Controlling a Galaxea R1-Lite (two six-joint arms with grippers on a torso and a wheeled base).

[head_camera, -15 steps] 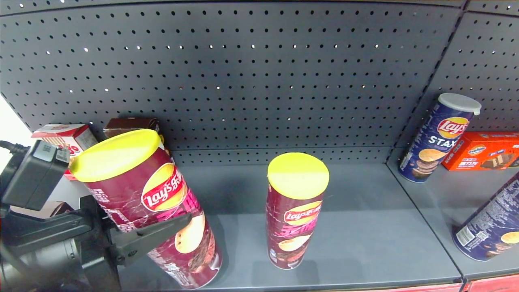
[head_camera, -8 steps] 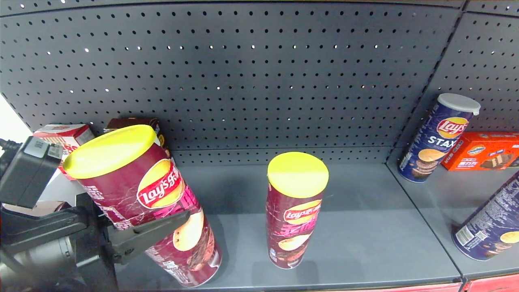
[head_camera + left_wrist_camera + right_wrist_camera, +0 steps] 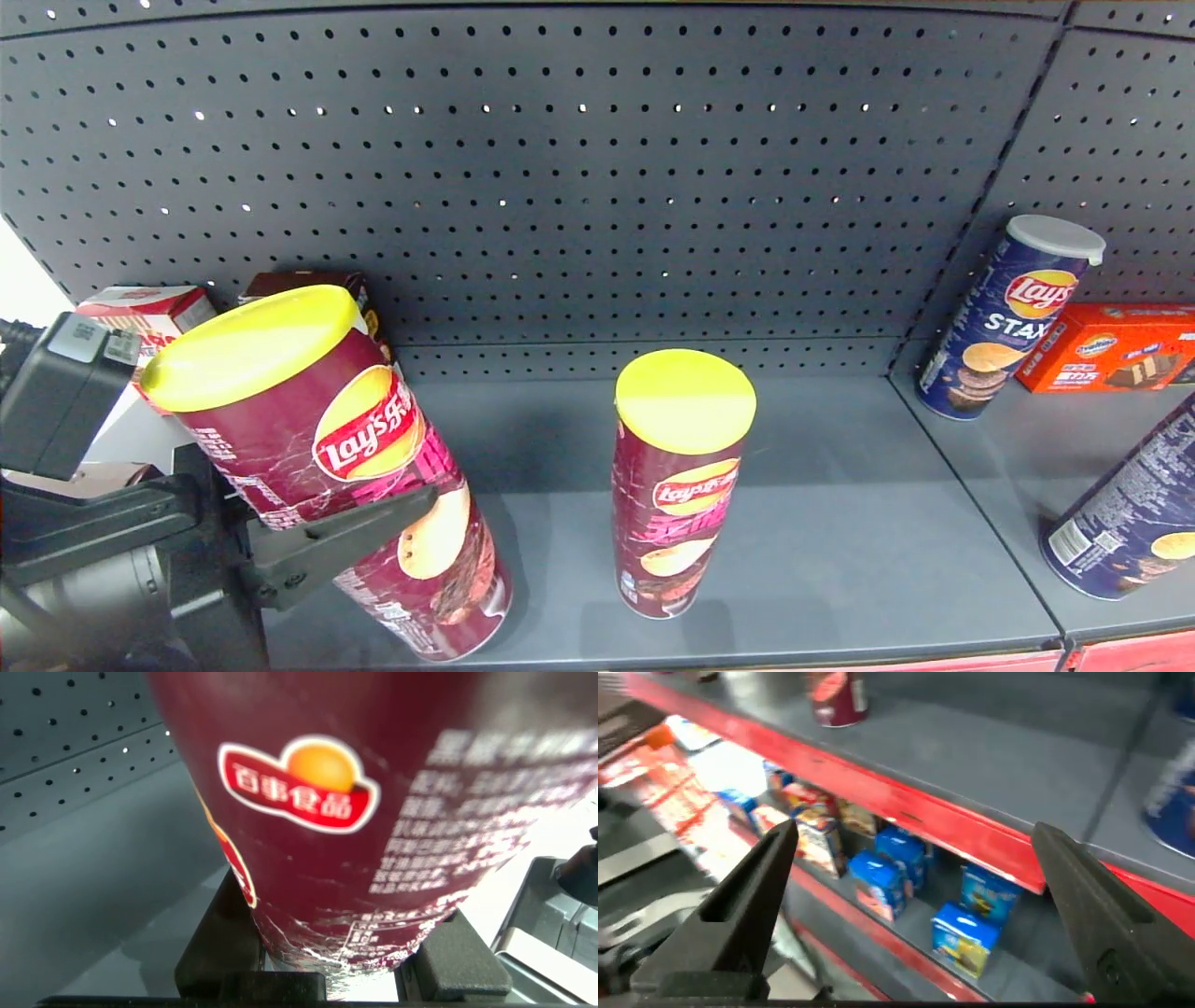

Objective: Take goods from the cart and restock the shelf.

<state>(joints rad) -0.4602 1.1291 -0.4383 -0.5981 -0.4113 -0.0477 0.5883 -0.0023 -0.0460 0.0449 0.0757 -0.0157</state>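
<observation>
A maroon chips can (image 3: 317, 439) with a yellow lid leans over the left part of the grey shelf (image 3: 840, 551). My left gripper (image 3: 350, 513) is shut on its middle. In the left wrist view the can (image 3: 374, 803) sits between the two black fingers (image 3: 217, 947). The can's base is low over the shelf's front; I cannot tell whether it touches. A second maroon can (image 3: 680, 485) stands upright to its right. My right gripper (image 3: 924, 915) hangs open and holds nothing, in front of and below the shelf's red front edge (image 3: 906, 793).
Two boxes (image 3: 154, 313) stand at the back left by the pegboard. On the neighbouring bay to the right are a blue can (image 3: 1008, 317), an orange box (image 3: 1111, 345) and another blue can (image 3: 1120, 523). A few blue packs (image 3: 882, 873) stand among others on the lower shelf.
The held can's top has tipped a little to the left with my left gripper. The upright can and the other goods have stayed put.
</observation>
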